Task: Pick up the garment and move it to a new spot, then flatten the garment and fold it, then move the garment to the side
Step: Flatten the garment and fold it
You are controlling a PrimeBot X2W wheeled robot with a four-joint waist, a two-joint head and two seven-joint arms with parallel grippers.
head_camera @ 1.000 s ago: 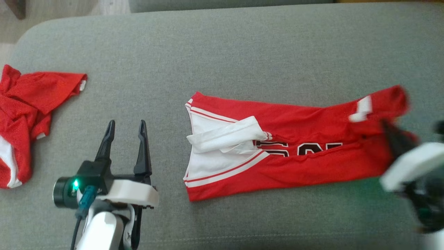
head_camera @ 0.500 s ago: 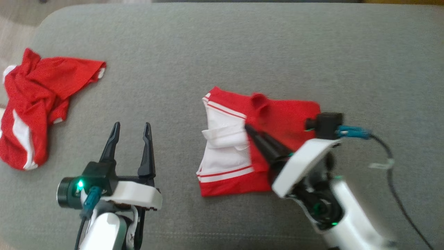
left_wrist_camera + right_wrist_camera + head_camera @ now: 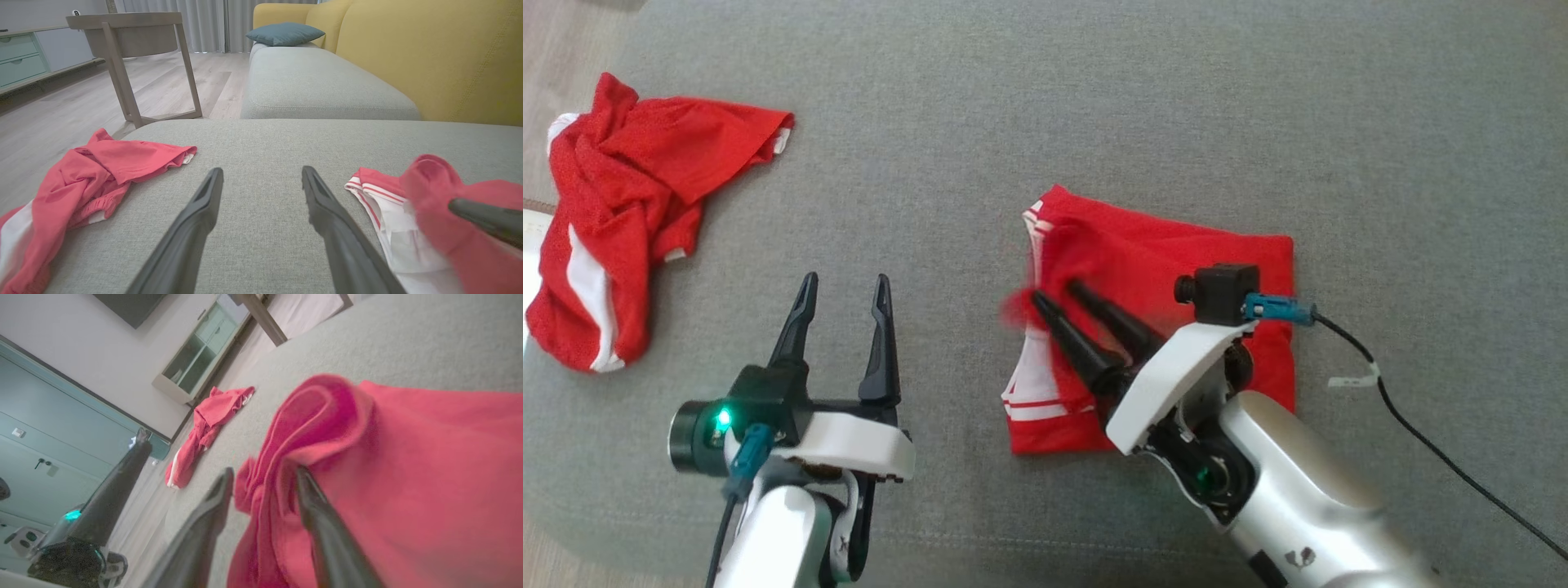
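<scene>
The garment (image 3: pixel 1176 253), a red jersey with white trim, lies folded in half on the grey cushion (image 3: pixel 1094 98). My right gripper (image 3: pixel 1058 294) stands over its left edge, jaws apart. A loose, blurred fold of red cloth hangs between the fingers (image 3: pixel 310 506), as the right wrist view of the gripper (image 3: pixel 264 473) and garment (image 3: pixel 429 457) shows. My left gripper (image 3: pixel 843 282) is open and empty, left of the garment, above bare cushion. In the left wrist view that gripper (image 3: pixel 261 173) has the garment (image 3: pixel 429 192) to its right.
A second red garment (image 3: pixel 629 180) lies crumpled at the cushion's far left edge. A black cable (image 3: pixel 1421 433) trails from my right wrist. Beyond the cushion are a yellow sofa back (image 3: pixel 429 61), a blue pillow (image 3: pixel 284 33) and a wooden side table (image 3: pixel 130 36).
My right gripper carried the garment's right end leftward over the rest, folding it in half, then opened its jaws. The head camera shifted. My left gripper stayed put.
</scene>
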